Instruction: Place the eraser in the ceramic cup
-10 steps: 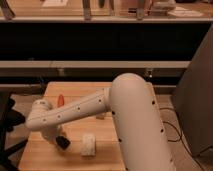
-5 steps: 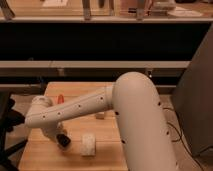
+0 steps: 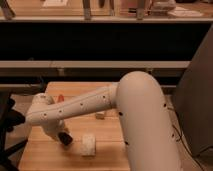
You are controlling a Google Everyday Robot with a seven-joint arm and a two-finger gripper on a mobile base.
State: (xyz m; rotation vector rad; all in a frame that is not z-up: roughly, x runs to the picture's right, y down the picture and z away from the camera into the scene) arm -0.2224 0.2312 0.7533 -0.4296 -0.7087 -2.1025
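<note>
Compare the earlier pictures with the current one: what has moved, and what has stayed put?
The gripper and arm edged slightly rightward in the picture, towards the ceramic cup. The gripper is shut, low over the table, just left of the cup. Nothing was visibly grasped or released. The cup, pale block and red item stayed put.

We're seeing the gripper (image 3: 64, 139) hanging low over the table (image 3: 50, 156) at its near left, the ceramic cup (image 3: 89, 144) sitting just right of it, and a small block (image 3: 100, 115) lying behind the cup.
</note>
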